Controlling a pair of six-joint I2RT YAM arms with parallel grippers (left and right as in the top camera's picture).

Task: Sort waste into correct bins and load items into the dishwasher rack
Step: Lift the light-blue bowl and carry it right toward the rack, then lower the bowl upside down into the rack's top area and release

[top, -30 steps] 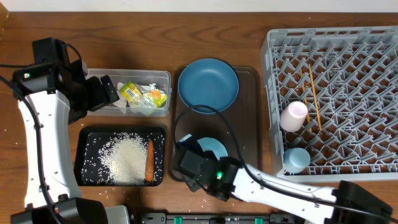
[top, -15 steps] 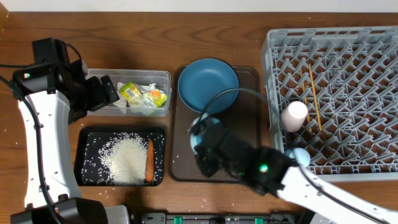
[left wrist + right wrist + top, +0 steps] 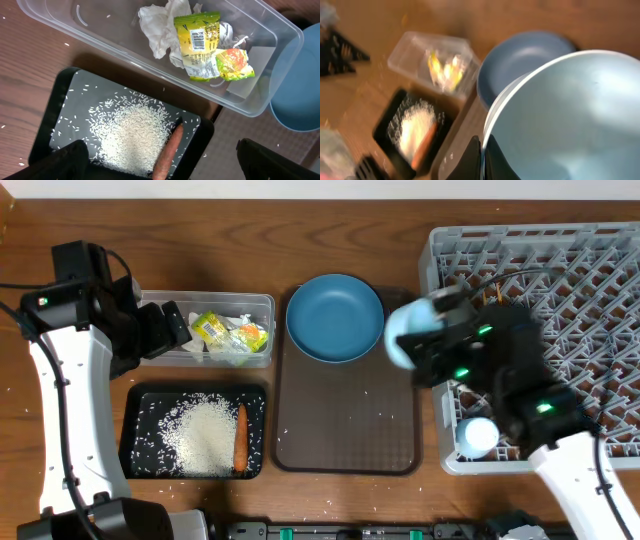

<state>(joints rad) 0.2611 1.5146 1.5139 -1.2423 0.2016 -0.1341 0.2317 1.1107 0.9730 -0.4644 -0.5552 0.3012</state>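
My right gripper [image 3: 481,156] had its jaws clamped on the rim of the light blue bowl [image 3: 403,332]. A second before, I had held it low over the front left corner of the brown serving tray [image 3: 350,430]. Now it hung at the left edge of the dishwasher rack [image 3: 560,270], just beside the dark blue plate [image 3: 335,317]. The light blue cup [image 3: 478,437] stood in the rack's front left corner.

My left gripper [image 3: 172,328] had not moved. Its jaws stood wide apart and empty at the left end of the clear tub [image 3: 85,25], which held the yellow-green wrapper [image 3: 197,42] and white paper [image 3: 157,25]. The rice [image 3: 200,437] and carrot [image 3: 240,437] lay in the black tray [image 3: 128,430] as before.
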